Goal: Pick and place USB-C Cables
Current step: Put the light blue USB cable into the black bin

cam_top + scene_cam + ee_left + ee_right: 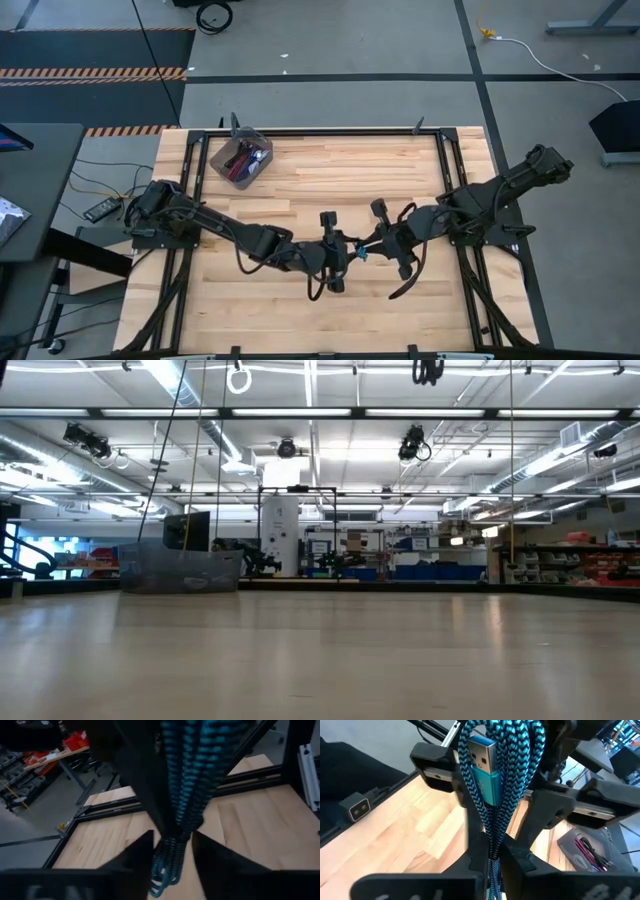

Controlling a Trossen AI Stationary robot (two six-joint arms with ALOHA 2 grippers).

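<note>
Teal cable (495, 785) mid-air over worktop (300, 190): right gripper (492, 851) jaws clamped on it, left gripper (172, 851) jaws straddle it, slightly apart.

Teal cable (497, 785) — blk zigzag braid
</note>
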